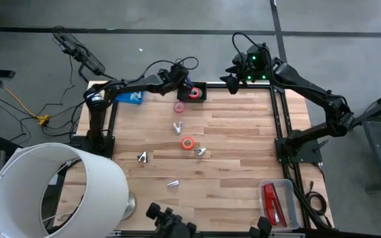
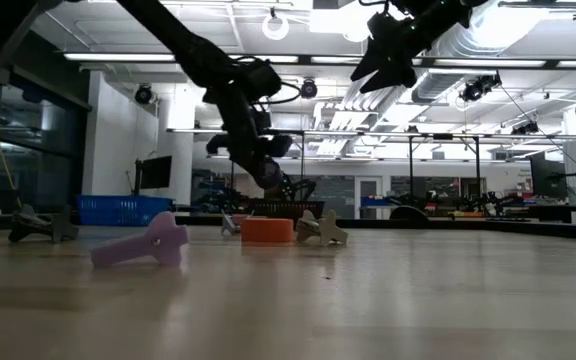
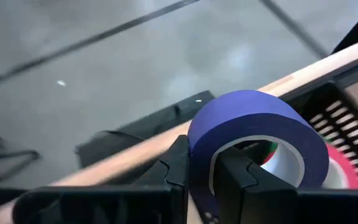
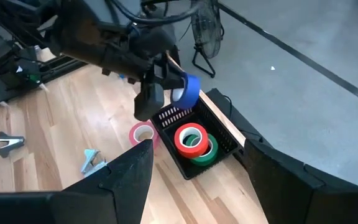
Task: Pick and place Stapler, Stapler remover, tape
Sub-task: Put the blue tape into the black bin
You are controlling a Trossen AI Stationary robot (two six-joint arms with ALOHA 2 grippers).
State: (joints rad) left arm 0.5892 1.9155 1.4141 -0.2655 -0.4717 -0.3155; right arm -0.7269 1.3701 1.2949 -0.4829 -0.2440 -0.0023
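Observation:
My left gripper [image 1: 182, 82] is shut on a purple tape roll [image 3: 253, 118] just above a black basket [image 1: 204, 97] at the table's far edge. The basket holds a red roll [image 4: 190, 137] and a green roll [image 4: 207, 151]. A pink roll [image 1: 179, 107] and an orange roll [image 1: 188, 143] lie flat on the table. The red stapler [image 1: 271, 200] lies in a clear tray at the near right. My right gripper [image 1: 232, 80] is open and empty, raised to the right of the basket. My left gripper holds the purple roll by its ring wall [image 3: 199, 146], one finger [image 3: 235, 177] inside the hole and one finger [image 3: 176, 168] outside. The fingers slant down from the table's left. The roll stands on edge, lifted clear above the basket's left end.
Several small silvery staple removers [image 1: 177, 127] [image 1: 200, 152] [image 1: 142, 157] [image 1: 172, 184] lie about the middle of the table. A blue object [image 1: 131, 98] sits at the far left. A large white shade [image 1: 51, 192] covers the near left corner.

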